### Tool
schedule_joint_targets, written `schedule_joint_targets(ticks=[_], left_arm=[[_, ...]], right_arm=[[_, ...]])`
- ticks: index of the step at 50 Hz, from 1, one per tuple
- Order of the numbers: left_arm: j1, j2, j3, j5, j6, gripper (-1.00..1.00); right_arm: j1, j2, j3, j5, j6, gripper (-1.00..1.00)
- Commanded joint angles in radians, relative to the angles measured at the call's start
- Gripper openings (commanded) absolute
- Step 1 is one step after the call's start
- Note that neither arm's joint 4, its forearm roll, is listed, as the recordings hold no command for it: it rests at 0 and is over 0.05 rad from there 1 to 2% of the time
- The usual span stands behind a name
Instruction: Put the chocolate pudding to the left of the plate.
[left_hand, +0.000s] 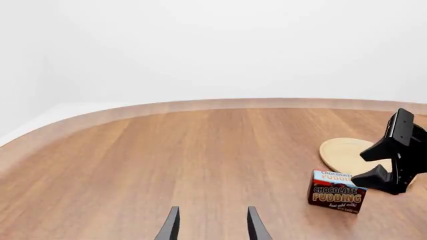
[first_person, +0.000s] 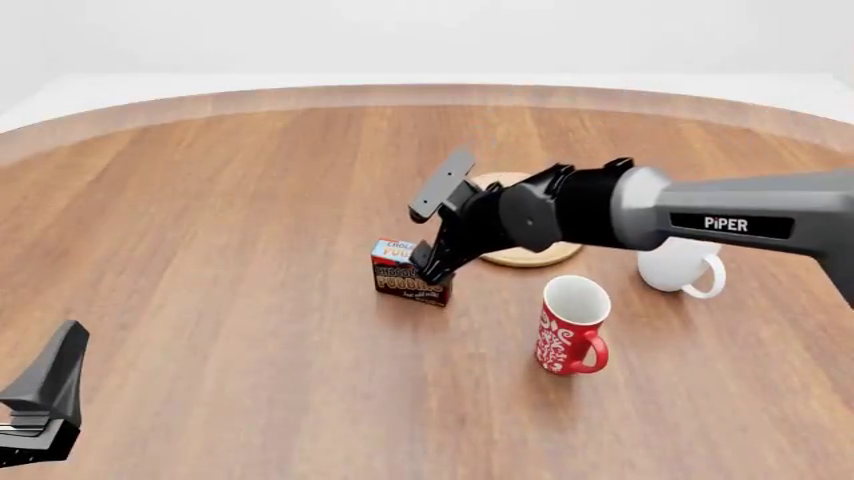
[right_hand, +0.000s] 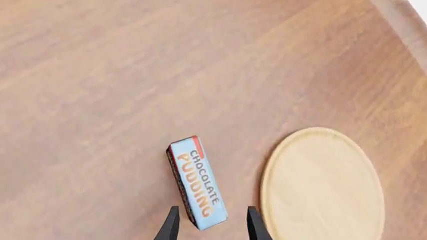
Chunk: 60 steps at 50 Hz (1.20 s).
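Observation:
The chocolate pudding (first_person: 407, 275) is a small brown carton with a light blue top, standing on the table just left of the plate (first_person: 534, 258). It also shows in the left wrist view (left_hand: 335, 192) and in the right wrist view (right_hand: 197, 187). The tan wooden plate (right_hand: 320, 190) lies flat, and my right arm partly covers it in the front view. My right gripper (right_hand: 212, 225) is open just above the carton, its fingers on either side of one end without gripping it. My left gripper (left_hand: 212, 222) is open and empty, low at the near left, far from the carton.
A red patterned mug (first_person: 574, 325) stands in front of the plate, to its right. A white mug (first_person: 681, 265) stands right of the plate, behind my right arm. The table's curved far edge (first_person: 427, 95) runs across the back.

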Motion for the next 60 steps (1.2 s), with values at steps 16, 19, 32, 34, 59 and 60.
schedule_joint_targets(ticks=[16,19,32,34,59,60], left_arm=[[0.0,0.0,0.0,0.0,0.0,1.0],[0.0,0.0,0.0,0.0,0.0,1.0],[0.0,0.0,0.0,0.0,0.0,1.0],[0.0,0.0,0.0,0.0,0.0,1.0],[0.0,0.0,0.0,0.0,0.0,1.0],[0.0,0.0,0.0,0.0,0.0,1.0]], right_arm=[[-0.009,0.057,-0.018,-0.021,-0.002,1.0],[-0.013,0.064,-0.02,-0.026,0.005,1.0],[-0.01,0.08,-0.019,-0.034,0.01,1.0],[0.008,0.111,-0.024,-0.042,0.013,1.0],[0.0,0.13,-0.031,-0.049,0.015,1.0],[0.004,0.127,-0.029,-0.049,0.021,1.0]])
